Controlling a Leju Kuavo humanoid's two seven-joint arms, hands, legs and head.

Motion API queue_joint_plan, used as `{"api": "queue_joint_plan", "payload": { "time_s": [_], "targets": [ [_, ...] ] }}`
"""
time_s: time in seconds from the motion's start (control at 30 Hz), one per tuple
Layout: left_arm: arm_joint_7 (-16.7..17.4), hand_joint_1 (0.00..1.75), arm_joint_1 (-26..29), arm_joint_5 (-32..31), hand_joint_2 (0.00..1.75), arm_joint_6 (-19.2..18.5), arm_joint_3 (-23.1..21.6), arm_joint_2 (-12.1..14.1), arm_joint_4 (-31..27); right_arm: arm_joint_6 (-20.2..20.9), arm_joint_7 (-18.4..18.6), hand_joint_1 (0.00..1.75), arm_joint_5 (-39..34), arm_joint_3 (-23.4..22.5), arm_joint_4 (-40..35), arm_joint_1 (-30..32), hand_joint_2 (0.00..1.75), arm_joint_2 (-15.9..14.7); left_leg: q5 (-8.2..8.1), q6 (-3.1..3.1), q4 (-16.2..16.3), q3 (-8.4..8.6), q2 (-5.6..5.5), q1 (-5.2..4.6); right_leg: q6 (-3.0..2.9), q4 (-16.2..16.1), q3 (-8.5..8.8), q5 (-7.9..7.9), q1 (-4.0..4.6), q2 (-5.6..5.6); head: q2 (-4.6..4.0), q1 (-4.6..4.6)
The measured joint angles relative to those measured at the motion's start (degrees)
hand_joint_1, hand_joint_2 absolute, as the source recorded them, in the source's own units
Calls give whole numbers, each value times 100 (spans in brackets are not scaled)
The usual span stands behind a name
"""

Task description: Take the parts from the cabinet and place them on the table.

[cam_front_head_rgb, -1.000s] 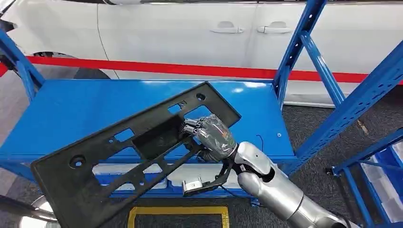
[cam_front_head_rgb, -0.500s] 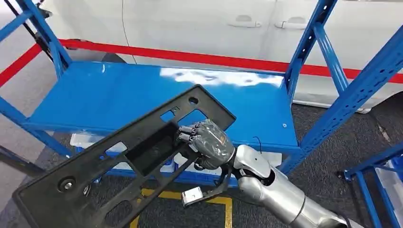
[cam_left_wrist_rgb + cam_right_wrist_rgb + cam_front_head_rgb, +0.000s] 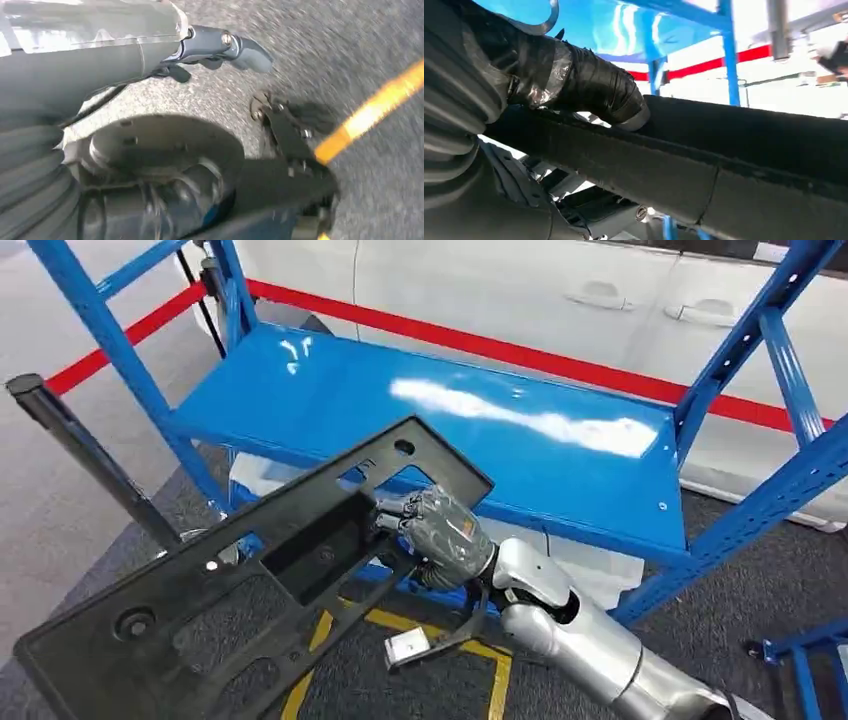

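Note:
A long black plastic panel (image 3: 250, 580) with several cut-outs is held out in the air in front of the blue cabinet shelf (image 3: 450, 430), tilted, its far end low at the left. My right hand (image 3: 440, 530) grips the panel near its upper end, fingers curled over the edge of a cut-out. In the right wrist view the taped thumb (image 3: 594, 85) presses on the panel's dark edge (image 3: 749, 150). My left hand (image 3: 100, 45) hangs over the grey floor, a dark finger stretched out, holding nothing.
The cabinet's blue uprights (image 3: 760, 510) stand at the right and a blue post (image 3: 110, 340) at the left. A black pole (image 3: 90, 455) leans at the left. Behind the shelf are a white car (image 3: 520, 290) and a red strip (image 3: 520, 355). Yellow floor marking (image 3: 440, 640) lies below the panel.
The camera has swung, so the cabinet now sits skewed and further right, with the black pole in view. The panel stays in my right hand, a little lower in the picture.

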Motion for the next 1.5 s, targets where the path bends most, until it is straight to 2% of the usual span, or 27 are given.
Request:
{"api": "queue_joint_plan", "payload": {
  "time_s": [0.07, 0.1, 0.2, 0.23, 0.27, 0.33, 0.4, 0.47, 0.53, 0.57, 0.63, 0.7, 0.73, 0.77, 0.83, 0.9, 0.93, 1.0, 1.07, 1.13, 1.2, 1.23, 1.27, 1.3, 1.4, 1.43, 1.5],
  "targets": [
    [4, 0, 2, 0, 175, 0, -2, -2, 0, 0, 0, 175, -11, 0, 31, 8, 175, -20, 125, 28, 16, -175, -141, -44, -39, 719, -132, -347, 31, 67, 0, 0],
    [7, 0, 2, 0, 175, 0, 0, -2, 0, 0, 0, 175, -15, 0, 48, 11, 175, -26, 192, 29, 34, -280, -232, -65, -81, 859, -90, -272, 58, 77, 0, -2],
    [9, 0, 7, 0, 175, 0, 0, -4, 0, 0, 0, 175, -18, 0, 66, 1, 175, -29, 329, 24, 71, -467, -451, -110, -234, 99, 529, 259, 151, 170, 0, 0],
    [17, 0, 14, -2, 175, 0, -2, -22, 0, 0, 0, 175, -18, -13, 66, -25, 175, -44, 400, 21, 73, -520, -536, -106, -408, -598, 953, 297, 199, 528, 0, -4],
    [24, 0, 15, 0, 175, 4, 0, -50, 0, 0, 0, 175, -18, -28, 70, -30, 175, -59, 454, -16, 72, -568, -587, -128, -470, -888, 1111, 169, 166, 713, 0, -9],
    [28, 0, 17, -2, 175, 11, 0, -46, 0, 0, -13, 175, -39, -52, 85, -44, 175, -59, 569, -76, 23, -582, -721, -57, -369, -981, 1120, 267, 190, 632, 0, 0],
    [41, 0, 39, 0, 175, 11, -2, -46, 0, 2, -59, 175, -79, -59, 122, -89, 175, -59, 725, -165, -78, -615, -919, -78, -388, -1104, 1132, 368, 194, 442, 0, 13],
    [39, 0, 16, 0, 175, 20, 0, -41, 0, 11, -81, 175, -109, -72, 162, -103, 175, -48, 312, -193, 178, -737, -392, -111, -368, -1237, 1083, 532, 126, 249, 0, -7],
    [39, 0, -3, 2, 175, 28, 0, -9, 0, 15, -94, 175, -131, -109, 190, -114, 175, -50, -362, -292, 961, -941, -186, -35, -379, -1219, 962, 615, 120, 43, 0, -2],
    [39, 0, -2, 2, 175, 28, 0, 4, 0, 28, -94, 175, -133, -116, 216, -115, 175, -50, -529, -340, 1357, -1020, -159, 9, -364, -1206, 894, 656, 114, -62, 0, -4],
    [31, 0, -10, 19, 175, 20, 0, 20, 0, 46, -94, 175, -149, -136, 245, -118, 175, -51, -257, -444, 1712, -994, -139, 98, -311, -1155, 729, 710, 81, -252, 0, -7],
    [-11, 0, -13, 55, 175, 0, 0, 28, 0, 63, -96, 175, -155, -151, 275, -137, 175, -48, 305, -557, 1387, -644, -46, 188, -237, -1049, 553, 757, 31, -425, 0, -7],
    [-26, 0, -8, 55, 175, -7, 2, 37, 0, 68, -98, 175, -160, -160, 286, -146, 175, -48, 294, -617, 932, -289, 125, 231, -191, -963, 479, 765, 14, -498, 0, -4],
    [-41, 0, -17, 53, 175, -24, 2, 33, 0, 68, -101, 175, -162, -179, 286, -148, 175, -55, -53, -707, 474, 46, 366, 153, -131, -902, 409, 761, 24, -540, 2, -22],
    [-64, 0, -34, 52, 175, -61, 2, 22, 0, 66, -107, 175, -164, -205, 308, -173, 175, -59, -274, -391, 122, 114, 297, 104, -50, -788, 352, 786, 45, -675, 0, 7],
    [-85, 0, 9, 55, 175, -79, 2, 20, 0, 70, -118, 175, -164, -205, 332, -158, 175, -48, -220, -251, 124, 23, 175, 43, 36, -846, 361, 863, -8, -802, 0, 2],
    [-90, 0, 11, 55, 175, -79, 2, 9, 0, 76, -118, 175, -164, -205, 348, -161, 175, -48, -156, -155, 97, 38, 120, 60, 95, -792, 338, 786, -63, -576, 0, 5],
    [-96, 0, -3, 55, 175, -81, 2, 11, 0, 83, -118, 175, -162, -205, 363, -152, 175, -48, -84, -54, 101, -33, 30, 45, 81, -239, 128, 285, -64, -49, 0, 9],
    [-96, 0, 9, 59, 175, -85, 2, 9, 0, 87, -120, 175, -162, -205, 387, -140, 175, -57, -33, 4, 104, -100, -91, -1, 47, 610, -197, -128, -8, 64, 0, 9],
    [-94, 0, 20, 59, 175, -87, 2, 7, 0, 90, -118, 175, -162, -205, 428, -115, 175, -59, 16, 23, 107, -150, -283, -60, -43, 832, -234, -97, 50, 83, 0, 5],
    [-94, 0, 28, 59, 175, -92, 2, 4, 0, 90, -120, 175, -162, -205, 439, -118, 175, -59, 36, 25, 114, -143, -449, -101, -179, 101, 191, 334, 129, 160, 0, 4],
    [-94, 0, 27, 59, 175, -94, 2, 0, 0, 87, -120, 175, -162, -208, 439, -125, 175, -59, 41, 26, 115, -124, -530, -114, -267, -439, 470, 597, 177, 322, 0, 7],
    [-96, 0, 45, 59, 175, -98, 2, -40, 0, 87, -120, 175, -162, -212, 448, -133, 175, -79, 53, 14, 109, -174, -582, -78, -391, -660, 580, 551, 146, 688, 0, -11],
    [-96, 0, 15, 57, 175, -98, 2, -33, 0, 85, -120, 175, -164, -212, 451, -120, 175, -81, 79, -21, 144, -207, -661, -81, -369, -749, 553, 643, 157, 726, 2, -35],
    [-96, 0, 30, 59, 175, -103, 2, -59, 0, 87, -125, 175, -164, -214, 455, -147, 175, -88, 158, -144, 74, -268, -895, -3, -375, -875, 620, 637, 213, 485, 0, -11],
    [-96, 0, 27, 59, 175, -101, 2, -52, 0, 87, -131, 175, -164, -214, 450, -154, 175, -85, 125, -151, 112, -292, -841, -39, -363, -1083, 721, 662, 106, 355, 2, -15],
    [-107, 0, 21, 61, 175, -87, 2, -40, 0, 89, -136, 175, -164, -214, 455, -159, 175, -85, -192, -244, 555, -496, -242, -64, -364, -1190, 796, 703, 127, 197, 0, -13]
  ]
}}
